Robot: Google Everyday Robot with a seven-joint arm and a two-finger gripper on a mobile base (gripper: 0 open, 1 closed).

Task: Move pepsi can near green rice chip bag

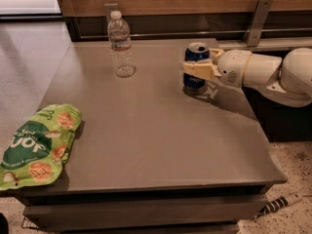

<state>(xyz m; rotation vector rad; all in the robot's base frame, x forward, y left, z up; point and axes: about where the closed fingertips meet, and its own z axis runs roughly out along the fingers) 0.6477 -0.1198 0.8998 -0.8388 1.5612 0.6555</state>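
The pepsi can (196,57) is dark blue with a silver top and is held upright just above the back right of the grey table (156,130). My gripper (194,68) reaches in from the right and its cream fingers (197,69) are closed around the can's middle. The white arm (268,74) extends off to the right. The green rice chip bag (39,145) lies flat at the table's front left corner, far from the can.
A clear plastic water bottle (120,44) stands upright at the back left of the table. A wooden wall panel with a metal rail (258,18) runs behind the table. A cable (280,204) lies on the floor at the front right.
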